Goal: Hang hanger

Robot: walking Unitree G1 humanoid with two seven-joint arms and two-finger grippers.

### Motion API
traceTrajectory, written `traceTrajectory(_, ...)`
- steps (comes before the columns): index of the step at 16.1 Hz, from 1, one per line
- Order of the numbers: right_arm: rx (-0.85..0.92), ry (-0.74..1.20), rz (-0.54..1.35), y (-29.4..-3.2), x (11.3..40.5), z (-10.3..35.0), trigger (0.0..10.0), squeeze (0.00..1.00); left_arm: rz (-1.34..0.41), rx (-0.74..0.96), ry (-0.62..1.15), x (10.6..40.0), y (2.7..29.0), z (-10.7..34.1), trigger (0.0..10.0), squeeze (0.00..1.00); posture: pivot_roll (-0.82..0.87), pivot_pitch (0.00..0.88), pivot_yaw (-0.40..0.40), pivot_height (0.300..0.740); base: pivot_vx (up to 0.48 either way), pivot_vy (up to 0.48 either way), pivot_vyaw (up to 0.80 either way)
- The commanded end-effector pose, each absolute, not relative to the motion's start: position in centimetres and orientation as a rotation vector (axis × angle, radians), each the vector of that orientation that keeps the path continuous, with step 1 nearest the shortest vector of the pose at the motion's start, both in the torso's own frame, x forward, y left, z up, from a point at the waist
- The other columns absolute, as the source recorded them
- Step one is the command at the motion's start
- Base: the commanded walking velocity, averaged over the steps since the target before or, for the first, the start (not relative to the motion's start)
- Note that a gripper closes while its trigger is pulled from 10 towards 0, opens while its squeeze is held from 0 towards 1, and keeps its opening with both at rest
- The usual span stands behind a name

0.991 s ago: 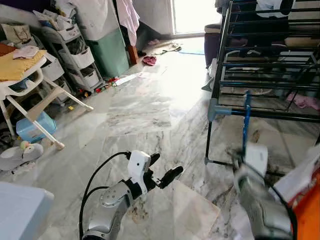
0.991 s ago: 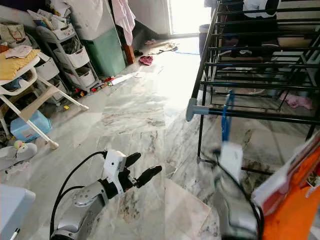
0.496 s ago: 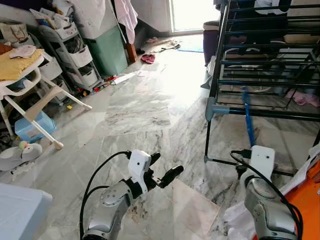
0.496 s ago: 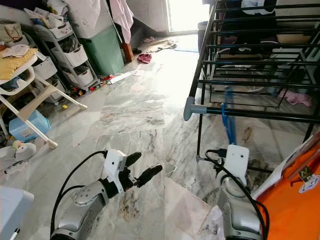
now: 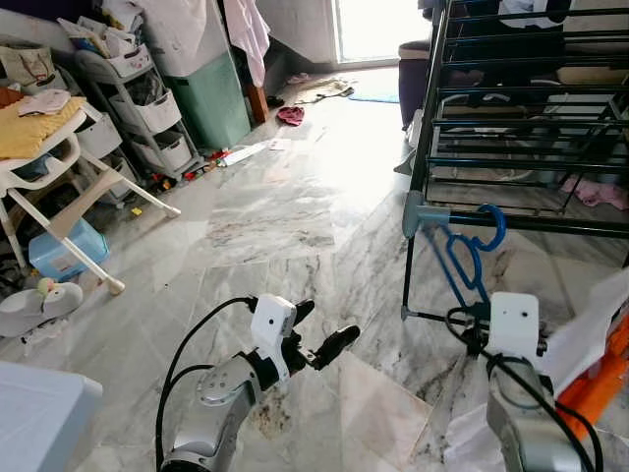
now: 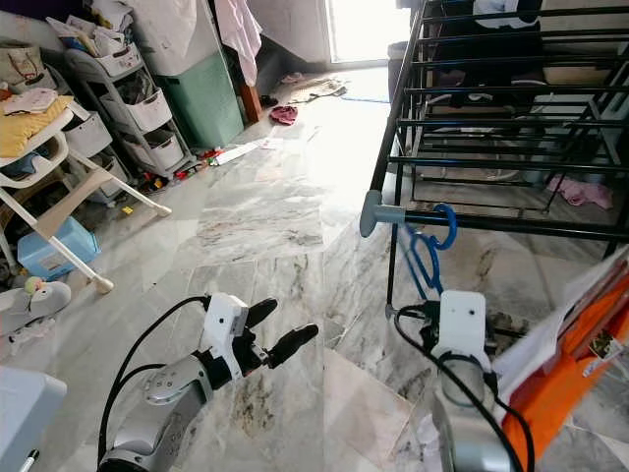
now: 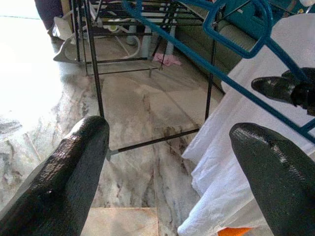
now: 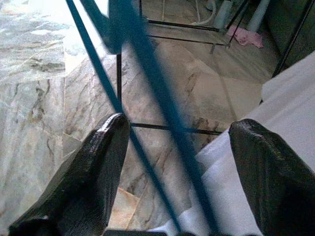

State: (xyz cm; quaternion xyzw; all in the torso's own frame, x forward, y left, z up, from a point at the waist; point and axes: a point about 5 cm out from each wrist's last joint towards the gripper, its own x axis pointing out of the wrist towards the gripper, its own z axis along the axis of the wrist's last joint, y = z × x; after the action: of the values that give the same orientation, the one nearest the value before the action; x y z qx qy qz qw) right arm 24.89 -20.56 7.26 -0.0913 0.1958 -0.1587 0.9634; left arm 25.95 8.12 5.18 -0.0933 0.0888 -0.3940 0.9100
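Blue hanger [image 5: 462, 258], hook over rack rail [image 5: 550, 224], hangs between released right pincer [image 8: 172, 162] fingers; left idle.

The two head views look forward and down over the marble floor [image 5: 285, 197], sharing the black drying rack [image 6: 511, 118] at far right. Each wrist view looks close along its own fingers toward that rack's legs and the blue hanger [image 7: 231, 44].
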Motion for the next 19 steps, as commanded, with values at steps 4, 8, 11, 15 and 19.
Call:
traceTrajectory(4,-0.264,0.266,-0.232,-19.3,24.8,8.8,10.0,1.00,-0.804,-0.168,0.201,25.9,9.0,5.0,10.0,0.00,-0.27,0.014,0.179,0.740,0.000,0.000,0.00)
traceTrajectory(8,-0.342,0.202,-0.224,-19.7,24.5,9.4,10.0,1.00,-0.793,-0.161,0.202,26.1,9.3,5.0,10.0,0.00,-0.26,0.013,0.178,0.740,0.000,0.000,0.00)
traceTrajectory(11,-0.325,0.210,-0.215,-19.5,24.6,9.0,10.0,1.00,-0.786,-0.156,0.205,26.2,9.7,5.0,10.0,0.00,-0.26,0.010,0.177,0.740,0.000,0.000,0.00)
traceTrajectory(15,-0.300,0.203,-0.189,-19.1,24.8,8.5,10.0,1.00,-0.773,-0.141,0.214,26.3,10.1,4.7,10.0,0.00,-0.25,0.000,0.181,0.740,0.000,0.000,0.00)
traceTrajectory(19,-0.391,0.041,-0.105,-18.7,23.7,10.4,10.0,1.00,-0.689,-0.097,0.216,26.4,11.1,4.9,10.0,0.00,-0.23,0.000,0.183,0.740,0.000,0.000,0.00)
